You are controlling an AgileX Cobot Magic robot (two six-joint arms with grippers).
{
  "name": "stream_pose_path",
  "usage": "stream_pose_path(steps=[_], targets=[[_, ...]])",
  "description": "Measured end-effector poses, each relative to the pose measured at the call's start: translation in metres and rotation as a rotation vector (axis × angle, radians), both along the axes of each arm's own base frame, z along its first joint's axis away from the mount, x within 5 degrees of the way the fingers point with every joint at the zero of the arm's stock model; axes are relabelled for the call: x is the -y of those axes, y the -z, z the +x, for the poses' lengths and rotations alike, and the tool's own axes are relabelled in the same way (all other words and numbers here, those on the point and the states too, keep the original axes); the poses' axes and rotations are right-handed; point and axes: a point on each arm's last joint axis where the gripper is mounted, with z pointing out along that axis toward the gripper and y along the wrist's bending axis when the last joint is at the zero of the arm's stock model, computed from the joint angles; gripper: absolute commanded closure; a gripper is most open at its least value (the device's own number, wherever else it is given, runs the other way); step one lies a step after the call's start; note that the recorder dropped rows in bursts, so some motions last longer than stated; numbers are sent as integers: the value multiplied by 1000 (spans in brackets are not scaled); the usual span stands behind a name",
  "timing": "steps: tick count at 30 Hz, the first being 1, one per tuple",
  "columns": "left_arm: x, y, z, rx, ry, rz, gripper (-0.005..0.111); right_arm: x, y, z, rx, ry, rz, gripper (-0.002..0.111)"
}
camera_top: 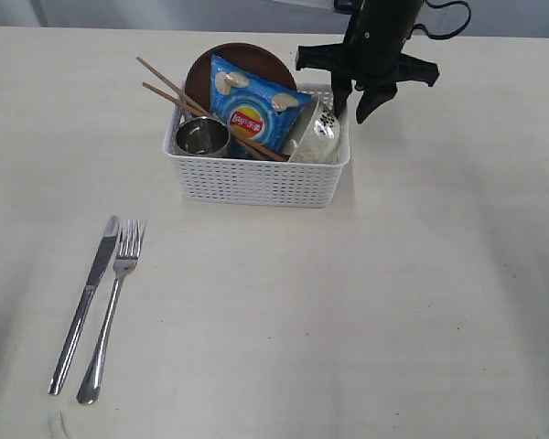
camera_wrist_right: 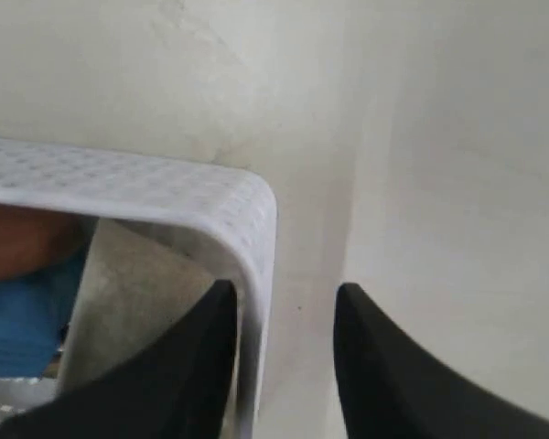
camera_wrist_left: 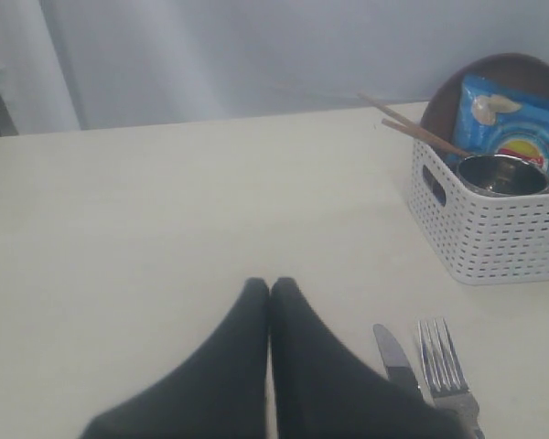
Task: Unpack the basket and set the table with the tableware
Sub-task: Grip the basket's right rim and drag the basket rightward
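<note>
The white basket (camera_top: 256, 180) stands at the back of the table (camera_top: 366, 302). In it are a brown plate (camera_top: 242, 55), wooden chopsticks (camera_top: 174, 90), a steel cup (camera_top: 202, 137) and a white speckled bowl (camera_top: 318, 137) on edge. The wooden spoon is hidden. Knife (camera_top: 84, 297) and fork (camera_top: 115, 297) lie side by side at front left. My right gripper (camera_top: 352, 102) is open over the basket's far right corner; one finger is inside the basket wall (camera_wrist_right: 242, 215) by the bowl (camera_wrist_right: 133, 293), the other outside. My left gripper (camera_wrist_left: 270, 285) is shut and empty, raised over the table beside the knife (camera_wrist_left: 393, 352).
A blue chip bag (camera_top: 256, 110) leans on the plate in the middle of the basket, behind the chopsticks. The fork (camera_wrist_left: 442, 361) lies just past the knife in the left wrist view. A pale wall rises behind the table's far edge (camera_wrist_left: 210, 119).
</note>
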Motion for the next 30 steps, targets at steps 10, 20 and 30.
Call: stream_pose_path(steps=[10, 20, 30], targets=[[0, 0, 0, 0, 0, 0, 107, 2, 9, 0, -32, -10, -36, 109], [0, 0, 0, 0, 0, 0, 107, 67, 11, 8, -51, 44, -82, 109], [0, 0, 0, 0, 0, 0, 107, 134, 4, -37, -108, 68, -123, 96]])
